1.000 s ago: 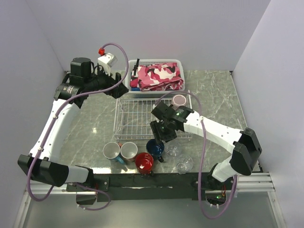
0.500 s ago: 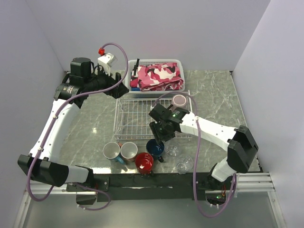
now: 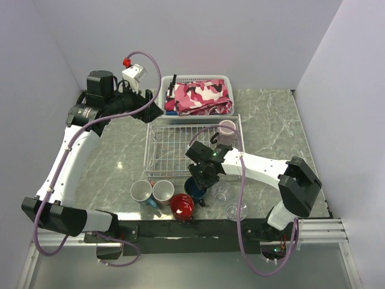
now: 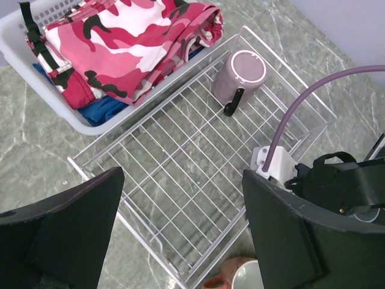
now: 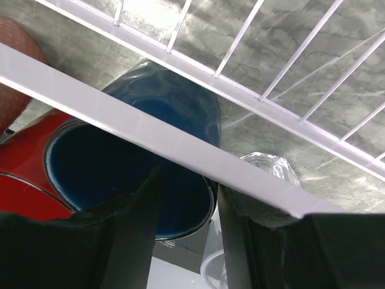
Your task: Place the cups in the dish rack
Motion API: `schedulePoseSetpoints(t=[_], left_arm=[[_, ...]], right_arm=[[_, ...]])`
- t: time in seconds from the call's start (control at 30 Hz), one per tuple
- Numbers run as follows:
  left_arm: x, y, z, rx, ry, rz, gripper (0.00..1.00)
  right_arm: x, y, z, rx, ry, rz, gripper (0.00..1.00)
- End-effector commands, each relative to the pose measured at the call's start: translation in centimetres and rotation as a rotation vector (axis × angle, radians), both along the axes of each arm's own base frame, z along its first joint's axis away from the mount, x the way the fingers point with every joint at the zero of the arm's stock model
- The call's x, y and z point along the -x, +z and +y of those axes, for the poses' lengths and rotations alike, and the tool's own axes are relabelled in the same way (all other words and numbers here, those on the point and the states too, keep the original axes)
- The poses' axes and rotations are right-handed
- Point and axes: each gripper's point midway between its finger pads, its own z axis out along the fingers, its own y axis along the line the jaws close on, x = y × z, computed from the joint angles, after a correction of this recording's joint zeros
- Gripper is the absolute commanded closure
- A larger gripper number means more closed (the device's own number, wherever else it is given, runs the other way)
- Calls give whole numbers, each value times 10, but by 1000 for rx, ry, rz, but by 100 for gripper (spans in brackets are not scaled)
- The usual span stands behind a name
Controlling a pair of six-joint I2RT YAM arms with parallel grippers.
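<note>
Navy blue mug (image 5: 171, 105) sits directly under the right gripper (image 5: 187, 188), fingers straddling its rim beside the dish rack (image 3: 165, 150); whether they clamp it is unclear. Left gripper (image 4: 180, 198) hangs spread wide, empty, above the rack.

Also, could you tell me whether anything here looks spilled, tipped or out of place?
Nothing stands out: the mauve-pink handled mug stands upside down in a corner of the white wire-grid dish rack, and no spill shows.
</note>
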Motion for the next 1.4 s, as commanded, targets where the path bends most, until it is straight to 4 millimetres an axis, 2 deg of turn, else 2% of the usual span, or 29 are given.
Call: schedulePoseSetpoints(t=[0.0,0.07,0.17,0.2,0.3,0.4,0.43,0.5,0.53,0.57,0.6,0.63,0.7,0.73,0.8,0.83,0.87,0.93,0.97,1.0,1.03,1.07,1.1,1.13,1.17,1.23,1.27,1.33,1.37], left_arm=[[4,25,-1,21,-17,-70,14],[4,24,-1,23,-16,-67,14],[6,24,-1,28,-17,-68,14],[6,23,-1,28,-20,-67,14],[8,24,-2,33,-24,-69,14],[8,28,-2,39,-27,-80,14],[8,28,-3,40,-29,-82,14],[8,34,-3,46,-30,-98,14],[7,37,-3,47,-33,-105,14],[7,41,-4,55,-36,-115,14],[9,49,-6,84,-30,-107,13],[9,52,-7,98,-29,-105,13],[10,65,-10,130,-40,-132,12],[12,70,-12,158,-36,-126,11],[13,83,-13,204,-35,-147,6],[17,89,-14,247,-31,-126,4],[22,93,-17,278,-54,-114,1],[29,104,-20,359,-91,-76,4],[31,107,-21,385,-110,-60,4],[39,111,-22,413,-161,-36,4],[38,117,-23,459,-180,-5,4],[42,119,-24,481,-212,21,4],[48,121,-23,501,-260,57,4],[49,127,-25,544,-287,92,4],[50,125,-26,562,-304,124,4],[58,132,-29,603,-354,157,4],[58,129,-29,615,-356,187,4],[58,123,-30,622,-362,201,4],[56,116,-30,621,-350,226,4]], right_arm=[[-8,-6,9,-20,17,-30,57],[-9,-6,9,-12,19,-31,64],[-11,-3,6,2,20,-45,88],[-11,-1,4,12,23,-48,99],[-17,13,1,32,31,-80,100],[-26,41,0,34,25,-134,100],[-33,58,6,8,22,-164,100],[-35,81,2,3,11,-193,100],[-42,104,9,-36,5,-226,100],[-39,115,5,-31,5,-225,100],[-40,126,6,-44,1,-233,100],[-44,151,12,-90,-3,-266,100],[-43,170,10,-111,-7,-268,100],[-46,193,15,-160,-12,-298,100],[-46,213,14,-203,-19,-296,100],[-49,236,16,-262,-31,-324,100],[-56,249,14,-302,-57,-337,100],[-57,276,20,-460,-64,-297,100],[-63,301,21,-571,-70,-335,100],[-82,314,7,-634,-132,-362,100],[-75,317,13,-730,-119,-291,100],[-84,351,9,-863,-115,-377,100],[-94,364,-1,-950,-176,-369,100],[-93,360,1,-1007,-163,-322,100],[-97,382,2,-1094,-137,-382,100],[-106,384,3,-1154,-176,-343,100],[-109,398,10,-1223,-124,-364,100],[-114,403,14,-1301,-149,-313,100],[-119,414,18,-1356,-108,-339,100]])
